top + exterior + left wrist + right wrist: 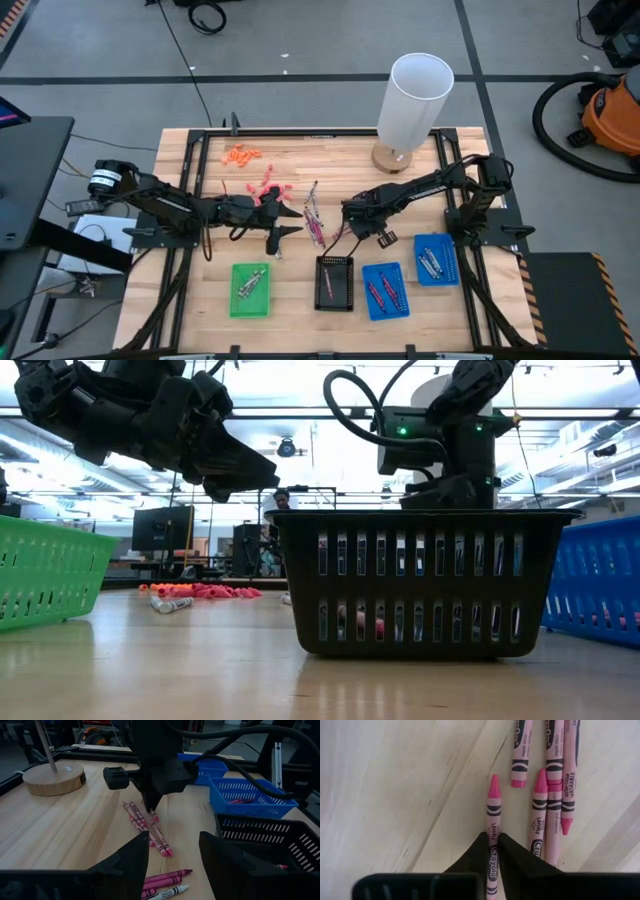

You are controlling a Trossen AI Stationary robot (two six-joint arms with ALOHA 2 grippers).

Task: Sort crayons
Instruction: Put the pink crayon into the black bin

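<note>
Black tray (334, 283): landmark, front centre of the wooden surface (330, 160), slotted walls, at least one crayon lying inside, apparently the bin for one colour. Flanking it along the front edge: green tray (250, 290) on the left arm's side, two blue trays (385, 291) on the right arm's side, each already carrying a few sticks, so sorting looks part done. Just behind the black tray: right gripper (491, 851), fingers clenched on one pinkish-red crayon (492, 820) at its wrapped end, beside the loose pink crayons (316, 222). Left gripper (283, 223), fingers spread and empty, hovers beside that cluster. Farther back: small orange and pink pieces (242, 154), then a lamp (408, 105).
</note>
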